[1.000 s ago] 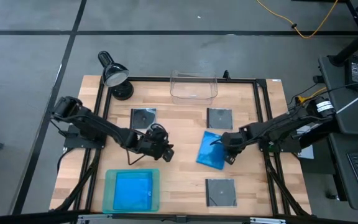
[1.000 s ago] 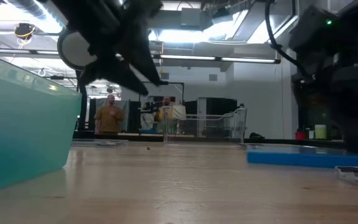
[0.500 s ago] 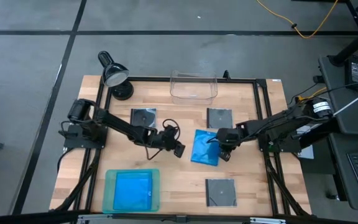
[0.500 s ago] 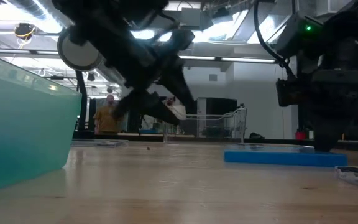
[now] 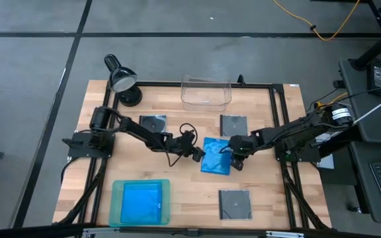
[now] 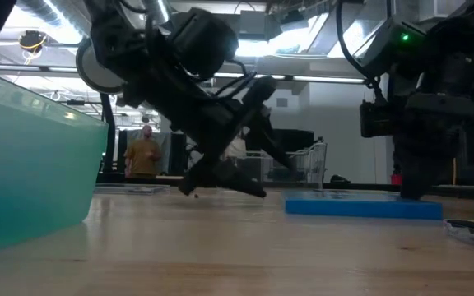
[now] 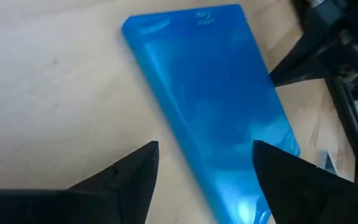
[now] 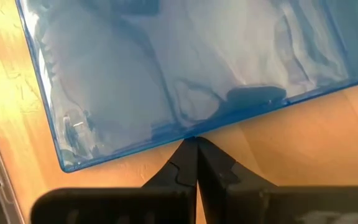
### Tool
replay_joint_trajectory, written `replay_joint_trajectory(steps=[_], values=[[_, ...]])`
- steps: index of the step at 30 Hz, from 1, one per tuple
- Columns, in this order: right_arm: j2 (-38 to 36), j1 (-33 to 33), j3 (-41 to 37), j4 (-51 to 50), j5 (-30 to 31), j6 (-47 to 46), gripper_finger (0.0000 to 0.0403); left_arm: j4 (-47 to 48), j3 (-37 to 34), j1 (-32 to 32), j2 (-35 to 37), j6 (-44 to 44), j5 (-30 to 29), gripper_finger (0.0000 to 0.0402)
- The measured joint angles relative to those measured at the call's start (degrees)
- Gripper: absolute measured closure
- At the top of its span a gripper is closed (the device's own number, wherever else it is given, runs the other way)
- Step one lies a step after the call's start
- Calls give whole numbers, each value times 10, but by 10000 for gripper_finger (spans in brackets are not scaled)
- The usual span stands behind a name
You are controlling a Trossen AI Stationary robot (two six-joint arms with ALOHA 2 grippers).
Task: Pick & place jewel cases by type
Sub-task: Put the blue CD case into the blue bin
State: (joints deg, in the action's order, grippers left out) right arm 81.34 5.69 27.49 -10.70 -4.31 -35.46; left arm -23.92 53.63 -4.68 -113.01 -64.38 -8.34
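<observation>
A bright blue jewel case (image 5: pixel 215 156) lies flat on the wooden table near its middle; it also shows in the left wrist view (image 7: pixel 210 93) and the low view (image 6: pixel 360 207). My left gripper (image 5: pixel 198 154) is open, low over the table at the case's left edge, one finger on either side of that end (image 7: pixel 204 146). My right gripper (image 5: pixel 233 158) is shut at the case's right edge. More blue (image 5: pixel 141 201) lies in the teal tray (image 5: pixel 118 205). Three dark grey square cases (image 5: pixel 153 123) (image 5: pixel 233 125) (image 5: pixel 235 204) lie flat on the table. My right gripper sets its shut fingertips (image 8: pixel 191 152) against the blue case's right-hand edge (image 8: pixel 185 134), coming from the table's right and slanting down. The case lies flat on the table. My left gripper stands around the case's left end; I cannot tell whether its fingers touch it.
A clear plastic bin (image 5: pixel 206 92) stands at the far edge. A black desk lamp (image 5: pixel 121 79) stands at the far left corner. A black frame (image 5: pixel 276 132) runs around the table. People stand in the room behind (image 6: pixel 145 152).
My left gripper has gone toward the table's right edge and come down to the blue case's left end. My right gripper has gone toward the table's left, and the blue case has slid left along the table before it, turning a little.
</observation>
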Motion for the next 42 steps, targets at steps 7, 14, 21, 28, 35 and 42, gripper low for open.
replay_joint_trajectory(steps=[7,14,21,28,35,42], values=[[0,0,0,9,6,2,396,-31,2,0,-15,-12,5,152],[0,-1,0,14,7,12,396,-29,2,0,-15,-24,6,152],[1,-15,0,27,-1,13,396,27,24,9,-17,-45,51,152],[2,-34,-1,51,-6,35,396,205,102,13,-17,42,74,159],[20,-52,-2,80,-14,45,396,225,109,14,-17,18,74,160],[51,-53,25,72,-28,62,395,204,105,13,-16,1,54,160]])
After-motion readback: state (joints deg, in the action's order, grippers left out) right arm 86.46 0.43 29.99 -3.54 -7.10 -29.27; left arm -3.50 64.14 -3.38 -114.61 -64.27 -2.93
